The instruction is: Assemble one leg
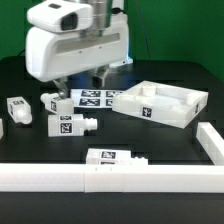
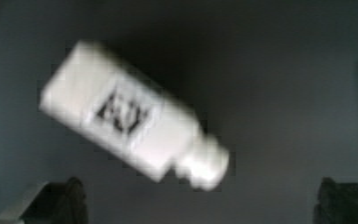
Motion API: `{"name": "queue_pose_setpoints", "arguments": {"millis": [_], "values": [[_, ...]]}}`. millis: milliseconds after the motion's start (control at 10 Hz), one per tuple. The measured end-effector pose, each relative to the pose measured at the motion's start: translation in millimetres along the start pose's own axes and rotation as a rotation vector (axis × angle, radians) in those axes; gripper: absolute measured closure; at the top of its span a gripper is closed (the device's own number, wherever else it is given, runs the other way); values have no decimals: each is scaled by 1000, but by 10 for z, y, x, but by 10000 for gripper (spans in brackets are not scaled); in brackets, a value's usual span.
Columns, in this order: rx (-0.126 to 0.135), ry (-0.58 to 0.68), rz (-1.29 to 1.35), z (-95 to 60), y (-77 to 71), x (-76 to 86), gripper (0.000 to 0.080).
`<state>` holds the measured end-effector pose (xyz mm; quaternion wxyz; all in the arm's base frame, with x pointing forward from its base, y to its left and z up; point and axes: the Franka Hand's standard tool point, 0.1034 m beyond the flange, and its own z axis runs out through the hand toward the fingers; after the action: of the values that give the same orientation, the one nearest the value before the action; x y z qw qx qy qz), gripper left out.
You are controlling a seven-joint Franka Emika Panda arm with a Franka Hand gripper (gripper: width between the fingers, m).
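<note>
Several white legs with marker tags lie on the dark table: one at the exterior view's far left (image 1: 18, 110), one beside it (image 1: 50, 102), one with its peg toward the right (image 1: 72, 124), and one near the front fence (image 1: 112, 157). My gripper (image 1: 80, 82) hangs open and empty above the table, over the back legs. In the wrist view one leg (image 2: 126, 112) lies slanted below the gripper (image 2: 202, 205), its round peg (image 2: 202, 165) pointing toward the gap. The dark fingertips (image 2: 55, 200) stand wide apart and touch nothing.
The large white square panel (image 1: 160, 103) with raised rim lies at the exterior view's right. The marker board (image 1: 95, 97) lies flat under the arm. A white L-shaped fence (image 1: 50, 178) runs along the front and up the right side (image 1: 210, 145).
</note>
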<state>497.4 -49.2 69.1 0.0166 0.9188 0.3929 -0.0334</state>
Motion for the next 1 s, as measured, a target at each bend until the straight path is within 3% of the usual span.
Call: {"name": "queue_pose_setpoints", "arguments": {"millis": [100,200,500,700,900,1000], "values": [[4,13,12,98,-141,-63,150],[15,2,21,114,-147,-134,150],[19,-3,-12,90,-100,-90,150],[4,3,-79,-105,282,342,150],[-12,19,-117,-224,462,820,150],[-29,30,-148,-231,476,1028,150]]}}
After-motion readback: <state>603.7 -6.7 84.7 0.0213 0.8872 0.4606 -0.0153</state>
